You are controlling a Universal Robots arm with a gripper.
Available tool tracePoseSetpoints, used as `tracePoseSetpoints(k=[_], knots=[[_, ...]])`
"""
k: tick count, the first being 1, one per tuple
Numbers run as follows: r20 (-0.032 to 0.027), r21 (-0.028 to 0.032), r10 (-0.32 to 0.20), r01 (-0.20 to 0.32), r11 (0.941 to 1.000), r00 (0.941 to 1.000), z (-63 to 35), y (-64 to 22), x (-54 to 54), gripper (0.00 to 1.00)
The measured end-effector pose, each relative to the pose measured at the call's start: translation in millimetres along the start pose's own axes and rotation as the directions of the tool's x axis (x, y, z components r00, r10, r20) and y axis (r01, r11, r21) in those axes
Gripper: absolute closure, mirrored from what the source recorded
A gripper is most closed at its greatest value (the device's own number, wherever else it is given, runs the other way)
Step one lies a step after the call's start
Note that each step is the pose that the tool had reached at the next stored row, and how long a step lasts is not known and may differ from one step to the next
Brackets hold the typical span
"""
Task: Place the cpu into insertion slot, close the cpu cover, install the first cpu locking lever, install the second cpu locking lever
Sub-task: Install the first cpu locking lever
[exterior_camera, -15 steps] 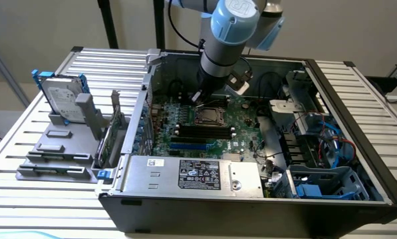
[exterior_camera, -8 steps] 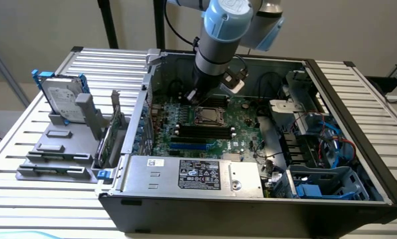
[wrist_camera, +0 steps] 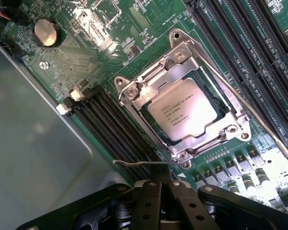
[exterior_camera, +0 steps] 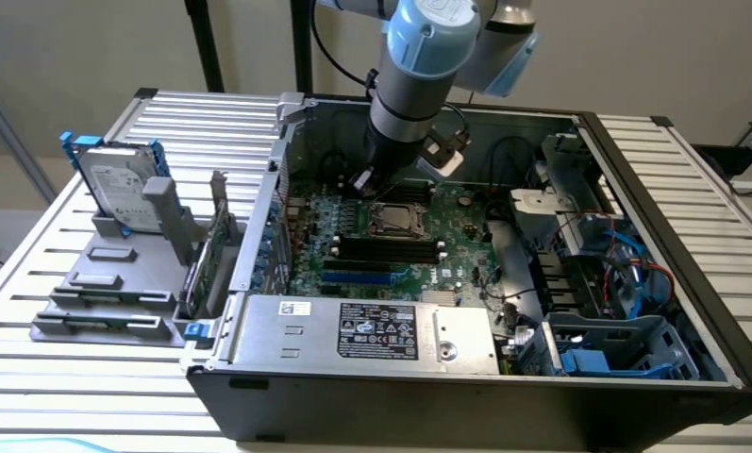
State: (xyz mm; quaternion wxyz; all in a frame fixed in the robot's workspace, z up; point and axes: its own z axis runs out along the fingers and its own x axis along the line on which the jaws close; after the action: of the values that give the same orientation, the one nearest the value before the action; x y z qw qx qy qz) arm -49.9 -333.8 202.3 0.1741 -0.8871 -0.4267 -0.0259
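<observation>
While the cpu (wrist_camera: 182,115) is held under the cpu cover (wrist_camera: 134,93), the fingers (wrist_camera: 151,191) are pressed together beside a lever (wrist_camera: 134,163).

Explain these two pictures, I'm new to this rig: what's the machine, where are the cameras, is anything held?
A pale blue and grey robot arm reaches into an open black computer case on a slatted metal table, seen by a camera off the arm. The other camera sits on its wrist, behind the shut black tool. The silvery square cpu sits under the silvery metal cover frame. The tool's tip is at a thin wire lever; whether it grips it is unclear.
</observation>
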Motion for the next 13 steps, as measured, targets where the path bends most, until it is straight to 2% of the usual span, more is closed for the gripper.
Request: tracePoseSetpoints(k=[7, 13], knots=[[0.0089, -0.0051, 0.002, -0.002, 1.0, 1.0, -0.4, 3.6, 3.0, 0.89], [0.0125, -0.0055, 0.003, -0.003, 1.0, 0.9999, -0.6, 9.9, 7.9, 0.89]])
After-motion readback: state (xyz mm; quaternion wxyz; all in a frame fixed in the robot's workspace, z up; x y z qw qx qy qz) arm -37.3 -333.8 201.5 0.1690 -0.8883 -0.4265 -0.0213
